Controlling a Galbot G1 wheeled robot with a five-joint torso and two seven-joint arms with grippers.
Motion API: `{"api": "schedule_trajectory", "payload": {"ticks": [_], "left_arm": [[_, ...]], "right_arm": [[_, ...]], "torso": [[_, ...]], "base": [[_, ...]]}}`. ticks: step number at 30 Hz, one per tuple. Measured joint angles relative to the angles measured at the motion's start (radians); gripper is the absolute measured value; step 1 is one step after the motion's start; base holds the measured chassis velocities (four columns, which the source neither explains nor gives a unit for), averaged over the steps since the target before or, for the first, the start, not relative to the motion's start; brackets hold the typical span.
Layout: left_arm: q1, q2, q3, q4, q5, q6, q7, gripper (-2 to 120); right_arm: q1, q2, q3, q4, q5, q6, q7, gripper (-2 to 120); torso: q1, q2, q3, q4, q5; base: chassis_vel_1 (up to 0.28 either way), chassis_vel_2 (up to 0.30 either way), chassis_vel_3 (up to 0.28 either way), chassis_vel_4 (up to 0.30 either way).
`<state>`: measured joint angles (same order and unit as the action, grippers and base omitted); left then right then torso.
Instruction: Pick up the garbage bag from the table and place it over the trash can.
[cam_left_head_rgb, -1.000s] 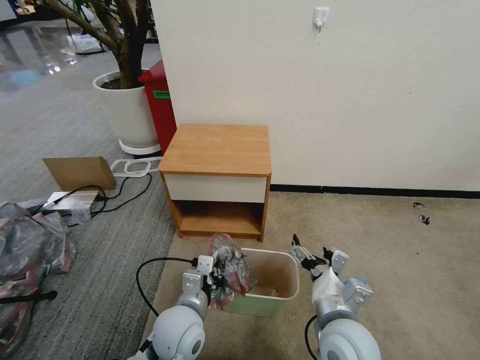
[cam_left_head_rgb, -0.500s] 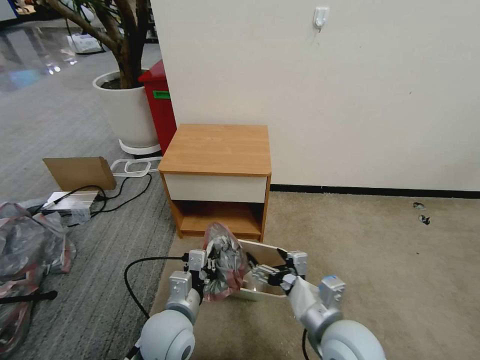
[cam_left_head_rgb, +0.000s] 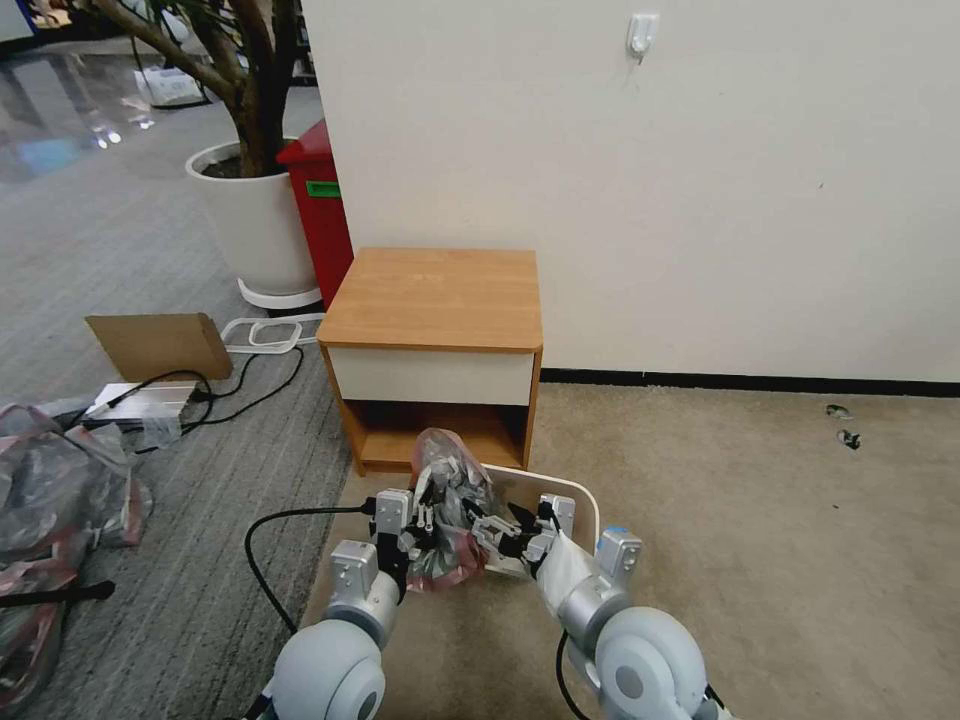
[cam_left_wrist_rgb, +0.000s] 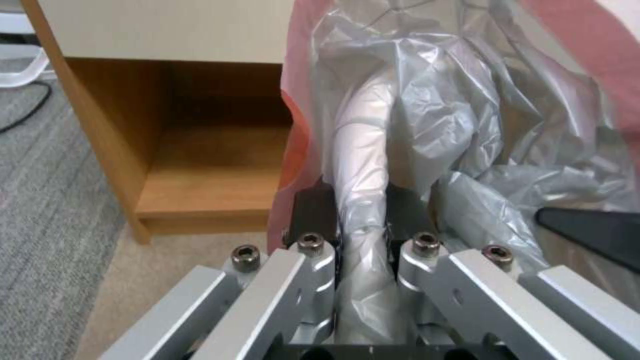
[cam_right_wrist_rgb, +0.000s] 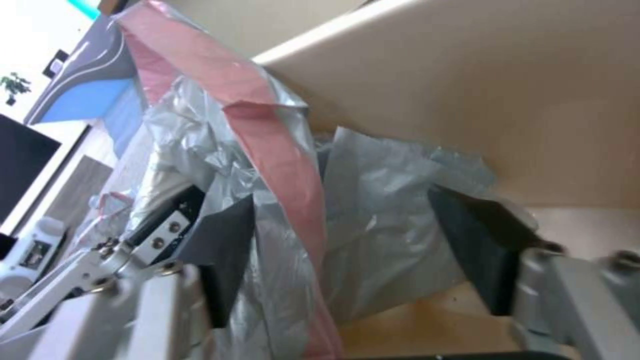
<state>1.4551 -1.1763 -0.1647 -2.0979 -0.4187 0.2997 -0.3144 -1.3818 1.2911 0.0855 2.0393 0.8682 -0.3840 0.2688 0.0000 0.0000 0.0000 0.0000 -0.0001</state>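
Observation:
The garbage bag (cam_left_head_rgb: 450, 478), crinkly grey with a pink-red rim, hangs bunched just in front of the table (cam_left_head_rgb: 435, 300). My left gripper (cam_left_head_rgb: 418, 522) is shut on a twisted fold of the garbage bag (cam_left_wrist_rgb: 360, 165). From the right, my right gripper (cam_left_head_rgb: 500, 535) reaches in, open, with its black pads (cam_right_wrist_rgb: 223, 245) on either side of loose grey plastic of the garbage bag (cam_right_wrist_rgb: 373, 225). The cream trash can (cam_left_head_rgb: 578, 497) sits tilted behind both grippers, and its inner wall (cam_right_wrist_rgb: 507, 100) lies close behind the bag.
A heap of grey-red bags (cam_left_head_rgb: 55, 490) lies on the floor at far left, beside cables (cam_left_head_rgb: 230, 385) and a cardboard piece (cam_left_head_rgb: 160, 345). A white plant pot (cam_left_head_rgb: 255, 225) and a red bin (cam_left_head_rgb: 320, 215) stand behind the table. Beige carpet (cam_left_head_rgb: 780, 520) lies open to the right.
My right gripper swung left from beside the bin's right rim to the bag. The left gripper lifted the bag slightly. The bin went from upright to tilted, nearer the table.

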Motion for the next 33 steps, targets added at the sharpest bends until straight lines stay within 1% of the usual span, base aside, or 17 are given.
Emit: {"api": "schedule_trajectory", "payload": {"ticks": [2,4,6,7,8,10,11,12,13,16,22,25,27,28,31,32,33], "left_arm": [[-0.001,-0.001,-0.001,0.0,-0.005,0.0,0.0,7],[-0.007,-0.004,-0.007,0.001,-0.026,0.0,0.0,7],[-0.01,-0.007,-0.012,0.003,-0.037,0.0,-0.001,7],[-0.01,-0.007,-0.012,0.003,-0.037,0.0,-0.001,7],[-0.011,-0.008,-0.015,0.005,-0.048,0.0,-0.001,7],[-0.012,-0.008,-0.016,0.006,-0.052,0.0,-0.002,7],[-0.012,-0.008,-0.017,0.006,-0.057,0.0,-0.002,7],[-0.012,-0.008,-0.017,0.006,-0.057,0.0,-0.002,7],[-0.012,-0.009,-0.015,0.007,-0.059,0.001,-0.003,7],[-0.011,-0.009,-0.013,0.01,-0.059,0.003,-0.003,7],[-0.006,-0.009,-0.011,0.014,-0.057,0.006,-0.004,7],[-0.003,-0.011,-0.007,0.015,-0.056,0.009,-0.005,7],[-0.003,-0.011,-0.007,0.015,-0.056,0.009,-0.005,7],[-0.001,-0.012,-0.002,0.014,-0.055,0.01,-0.005,7],[0.002,-0.013,0.015,0.006,-0.053,0.01,-0.005,7],[0.002,-0.013,0.015,0.006,-0.053,0.01,-0.005,7],[0.005,-0.014,0.019,0.004,-0.053,0.01,-0.004,7]], "right_arm": [[0.001,0.001,0.001,-0.002,0.002,0.0,0.0,65],[0.001,0.006,0.003,-0.012,0.007,0.003,-0.001,52],[0.001,0.009,0.003,-0.015,0.008,0.005,-0.002,44],[0.001,0.009,0.003,-0.015,0.008,0.005,-0.002,44],[0.0,0.012,0.003,-0.017,0.008,0.01,-0.003,38],[0.0,0.013,0.003,-0.017,0.008,0.014,-0.004,36],[0.001,0.016,0.002,-0.02,0.006,0.023,-0.006,29],[0.001,0.016,0.002,-0.02,0.006,0.023,-0.006,29],[0.01,0.022,0.001,-0.021,0.002,0.034,-0.007,14],[0.022,0.022,0.001,-0.015,-0.003,0.043,-0.007,1],[0.042,0.002,0.018,0.042,-0.015,0.051,-0.006,0],[0.053,-0.032,0.034,0.099,-0.014,0.047,-0.004,0],[0.053,-0.032,0.034,0.099,-0.014,0.047,-0.004,0],[0.069,-0.055,0.039,0.122,-0.011,0.04,-0.004,0],[0.155,-0.105,0.04,0.107,0.004,0.02,-0.003,0],[0.155,-0.105,0.04,0.107,0.004,0.02,-0.003,0],[0.187,-0.12,0.038,0.084,0.006,0.011,-0.003,0]], "torso": [[0.0,0.0,0.0,0.0,0.0],[0.0,0.0,0.0,-0.0001,0.0],[0.0,0.0,0.0,0.0,0.0],[0.0,0.0,0.0,0.0,0.0],[0.0,0.0,0.0,0.0,0.0],[0.0,0.0,0.0,0.0,0.0],[0.0,0.0,0.0,-0.0001,0.0],[0.0,0.0,0.0,-0.0001,0.0],[0.0,0.0,0.0,0.0,0.0001],[0.0,0.0,0.0,-0.0001,0.0001],[0.0,0.0,0.0,0.0,0.0002],[0.0,0.0,0.0,0.0,0.0002],[0.0,0.0,0.0,0.0,0.0002],[0.0,0.0,0.0,0.0,0.0002],[0.0,0.0,0.0,0.0001,0.0],[0.0,0.0,0.0,0.0001,0.0],[0.0,0.0,0.0,0.0,0.0002]], "base": [[0.0,0.0,0.0,0.0],[0.0,0.0,0.0,0.0],[0.0,0.0,0.0,0.0],[0.0,0.0,0.0,0.0],[0.0,0.0,0.0,0.0],[0.0,0.0,0.0,0.0],[0.0,0.0,0.0,0.0],[0.0,0.0,0.0,0.0],[0.0,0.0,0.0,0.0],[0.0,0.0,0.0,0.0],[0.0,0.0,0.0,0.0],[0.0,0.0,0.0,0.0],[0.0,0.0,0.0,0.0],[0.0,0.0,0.0,0.0],[0.0,0.0,0.0,0.0],[0.0,0.0,0.0,0.0],[0.0,0.0,0.0,0.0]]}}
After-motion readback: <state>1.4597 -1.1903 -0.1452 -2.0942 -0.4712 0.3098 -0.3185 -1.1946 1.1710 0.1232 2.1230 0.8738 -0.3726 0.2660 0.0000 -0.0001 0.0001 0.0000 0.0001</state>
